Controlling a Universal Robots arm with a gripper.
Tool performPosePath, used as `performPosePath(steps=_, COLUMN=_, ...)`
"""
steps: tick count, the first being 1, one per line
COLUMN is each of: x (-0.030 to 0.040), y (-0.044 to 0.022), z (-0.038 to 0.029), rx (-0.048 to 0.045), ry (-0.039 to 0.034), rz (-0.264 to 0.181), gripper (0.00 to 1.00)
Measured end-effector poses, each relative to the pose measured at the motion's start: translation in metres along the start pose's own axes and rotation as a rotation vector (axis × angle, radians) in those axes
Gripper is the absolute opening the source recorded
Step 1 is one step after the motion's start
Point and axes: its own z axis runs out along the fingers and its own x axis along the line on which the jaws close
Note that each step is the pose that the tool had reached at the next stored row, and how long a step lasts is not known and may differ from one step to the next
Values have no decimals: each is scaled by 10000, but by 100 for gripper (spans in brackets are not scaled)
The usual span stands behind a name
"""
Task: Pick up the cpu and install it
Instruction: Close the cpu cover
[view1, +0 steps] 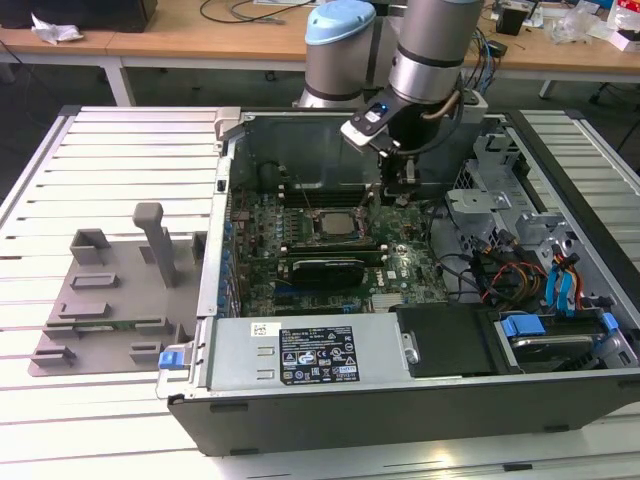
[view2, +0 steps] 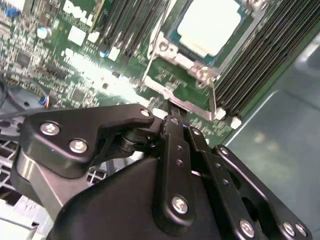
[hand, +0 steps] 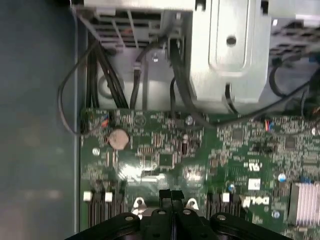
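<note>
Cpu (view2: 207, 25) seated in socket (view2: 162, 47), partly cropped; fingers (hand: 165, 197) apparently clenched, empty.

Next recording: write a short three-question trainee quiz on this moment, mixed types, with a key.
1. True or false: the small square silvery-white-topped cpu sits inside the metal socket frame.
2. The black gripper hovers over: A) the green motherboard; B) the floor; C) a keyboard.
3. Fill in: the grey plastic fixture plate lies to the exterior view's ____ of the open computer case.
Key: 1 true; 2 A; 3 left.
</note>
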Motion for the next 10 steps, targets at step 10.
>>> performPosePath(steps=10, x=27, y=-640, z=214, rx=-57, ry=-1, rz=1, gripper=11)
